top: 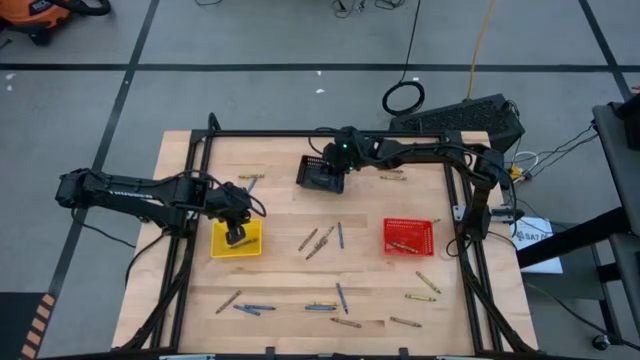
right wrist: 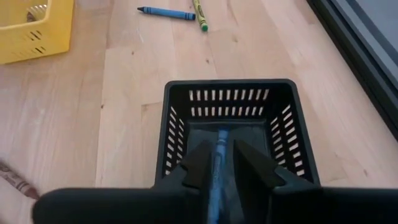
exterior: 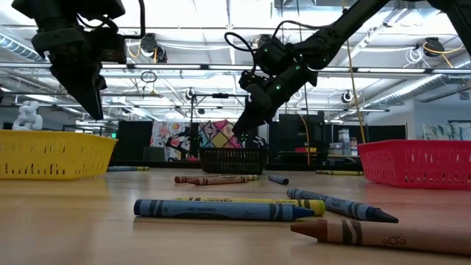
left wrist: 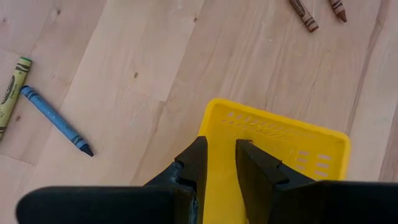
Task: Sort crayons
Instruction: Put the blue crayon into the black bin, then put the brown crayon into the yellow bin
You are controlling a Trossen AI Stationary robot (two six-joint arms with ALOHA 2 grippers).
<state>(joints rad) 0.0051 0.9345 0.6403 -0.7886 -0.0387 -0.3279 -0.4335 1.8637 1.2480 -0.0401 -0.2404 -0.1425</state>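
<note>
My left gripper (top: 236, 236) (left wrist: 221, 155) points down over the yellow basket (top: 237, 240) (left wrist: 292, 149), slightly open and empty. My right gripper (top: 326, 176) (right wrist: 222, 155) hangs slightly open over the black basket (top: 320, 175) (right wrist: 230, 106) at the table's far middle. A blue crayon (right wrist: 219, 146) shows in the gap between its fingers, over the basket's floor. The red basket (top: 409, 237) on the right holds a crayon (top: 404, 245). Several blue, yellow and brown crayons lie loose on the table (top: 320, 241) (top: 342, 297) (exterior: 221, 210). My right gripper: the blue crayon (right wrist: 219, 142) runs along the gap between the two fingers and is narrower than that gap. I cannot tell whether the fingers touch it or whether it lies on the basket's floor. My left gripper touches nothing.
A black frame (top: 330, 133) runs along the table's edges. Loose crayons lie near the front edge (top: 245, 307) (top: 405, 321), at the right (top: 428, 283) and at the far side (top: 392, 176) (top: 250, 178). Loose crayons lie between the yellow and red baskets.
</note>
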